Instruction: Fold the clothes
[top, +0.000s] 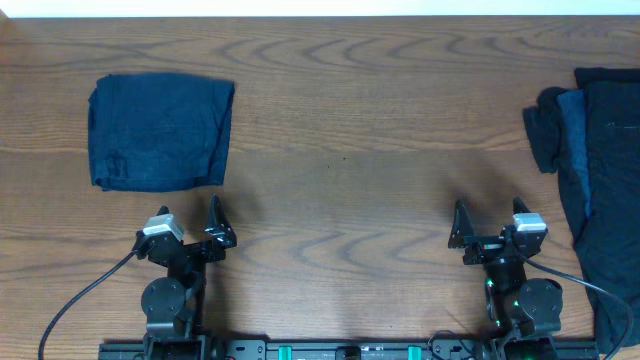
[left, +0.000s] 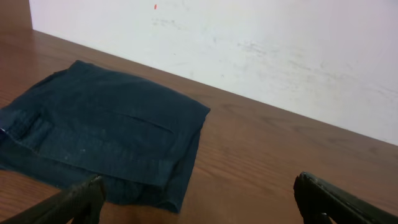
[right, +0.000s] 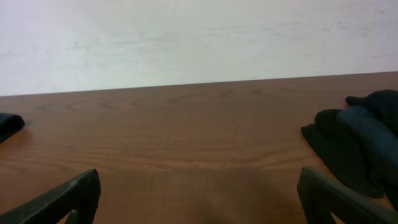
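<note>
A navy garment folded into a rectangle (top: 160, 132) lies at the far left of the table, also seen in the left wrist view (left: 106, 134). A rumpled heap of dark clothes (top: 595, 170) runs along the right edge and shows at the right of the right wrist view (right: 360, 140). My left gripper (top: 190, 222) hovers just in front of the folded piece, open and empty (left: 199, 202). My right gripper (top: 487, 222) stands open and empty left of the heap (right: 199, 196), with bare wood between its fingers.
The wooden table (top: 340, 150) stretches between the two piles. A white wall (left: 280, 50) runs along its far edge. Black cables (top: 80, 300) trail from both grippers toward the near edge.
</note>
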